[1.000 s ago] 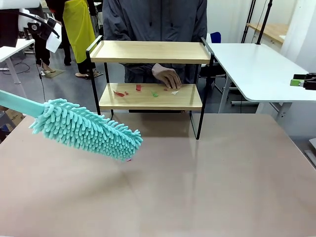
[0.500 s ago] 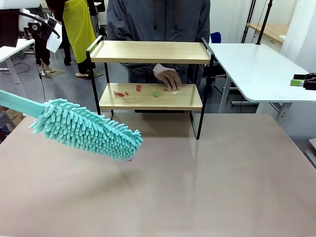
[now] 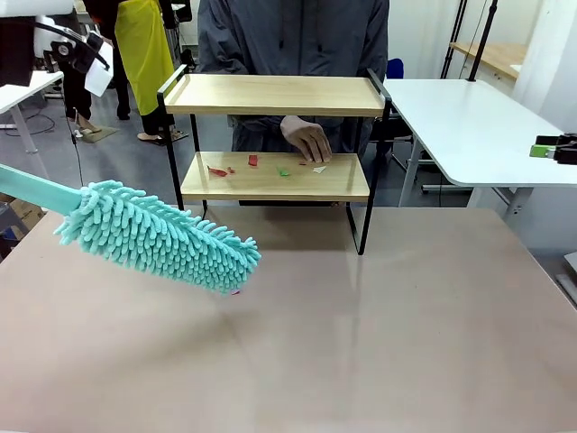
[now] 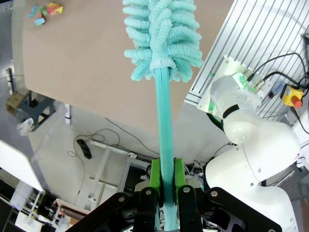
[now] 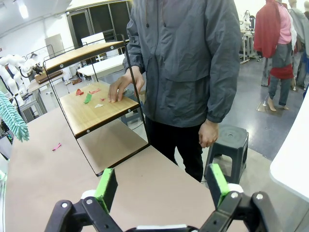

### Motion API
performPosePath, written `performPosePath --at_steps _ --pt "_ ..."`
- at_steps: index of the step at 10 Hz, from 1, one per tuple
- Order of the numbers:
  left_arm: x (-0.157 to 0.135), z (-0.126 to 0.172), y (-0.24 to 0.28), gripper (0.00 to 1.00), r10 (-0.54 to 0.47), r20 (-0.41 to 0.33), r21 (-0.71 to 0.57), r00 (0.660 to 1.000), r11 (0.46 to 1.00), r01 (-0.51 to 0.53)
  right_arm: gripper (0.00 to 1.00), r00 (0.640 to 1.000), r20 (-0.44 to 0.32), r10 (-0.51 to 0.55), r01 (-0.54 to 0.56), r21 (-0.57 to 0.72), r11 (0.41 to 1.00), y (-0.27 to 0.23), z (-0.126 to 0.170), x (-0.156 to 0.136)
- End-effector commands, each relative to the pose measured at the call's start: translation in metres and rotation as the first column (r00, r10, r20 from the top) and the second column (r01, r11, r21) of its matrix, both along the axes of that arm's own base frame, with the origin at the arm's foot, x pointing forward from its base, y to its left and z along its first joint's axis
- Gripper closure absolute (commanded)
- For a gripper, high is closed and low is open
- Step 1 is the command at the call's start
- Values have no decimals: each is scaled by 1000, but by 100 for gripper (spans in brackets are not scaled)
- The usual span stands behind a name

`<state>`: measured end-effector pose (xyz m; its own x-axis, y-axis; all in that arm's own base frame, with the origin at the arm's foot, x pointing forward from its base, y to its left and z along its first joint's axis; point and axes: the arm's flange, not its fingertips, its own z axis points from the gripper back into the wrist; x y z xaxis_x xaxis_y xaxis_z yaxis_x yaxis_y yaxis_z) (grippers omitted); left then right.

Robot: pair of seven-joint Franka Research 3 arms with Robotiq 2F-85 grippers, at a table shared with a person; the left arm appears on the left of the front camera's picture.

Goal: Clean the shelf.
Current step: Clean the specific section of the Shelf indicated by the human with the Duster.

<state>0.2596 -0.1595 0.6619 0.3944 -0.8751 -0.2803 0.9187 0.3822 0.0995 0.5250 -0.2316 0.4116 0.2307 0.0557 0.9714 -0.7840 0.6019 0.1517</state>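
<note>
clamping the duster (image 3: 158, 236), left gripper (image 4: 166, 176) hovers short of the shelf (image 3: 270, 95) — a hand (image 3: 306, 140) likely blocks it; right gripper (image 5: 161, 186) spread, empty.

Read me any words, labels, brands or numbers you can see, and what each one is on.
None can be read.
The shelf, the teal duster and the beige tabletop carry no print.
The yellow box with a red button may bear a label, but it is too small to tell.
</note>
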Motion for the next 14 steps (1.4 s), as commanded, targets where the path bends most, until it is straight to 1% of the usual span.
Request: performPosePath --at_steps 1,2,4,5,6,8,9,11,12,13,14 --pt "8 -1 -12 87 41 -3 -11 999 999 -41 0 1000 -2 4 -4 -9 1000 2 2 -1" --pt "10 -5 -26 87 83 -16 -61 996 995 -84 0 1000 -2 4 -4 -9 1000 2 2 -1" --pt "19 -9 -50 87 107 -41 -135 993 984 -112 0 1000 -2 4 -4 -9 1000 2 2 -1" --pt "22 -11 -66 87 117 -51 -200 992 972 -125 0 1000 -2 4 -4 -9 1000 2 2 -1" --pt "28 -13 -78 87 131 -44 -245 990 960 -138 0 1000 -2 4 -4 -9 1000 2 2 -1" --pt "37 -19 -101 87 233 -4 -315 972 923 -222 0 1000 -2 4 -4 -9 1000 2 2 -1" --pt "40 -24 -117 87 309 17 -343 951 895 -285 0 1000 -2 4 -4 -9 1000 2 2 -1" --pt "47 -37 -156 87 412 26 -413 911 834 -366 0 1000 -2 4 -4 -9 1000 2 2 -1" --pt "50 -42 -172 87 493 52 -435 868 794 -425 0 1000 -2 4 -4 -9 1000 2 2 -1" --pt "54 -44 -185 87 563 96 -463 820 755 -464 0 1000 -2 4 -4 -9 1000 2 2 -1" --pt "57 -46 -197 87 628 109 -493 771 707 -506 0 1000 -2 4 -4 -9 1000 2 2 -1"
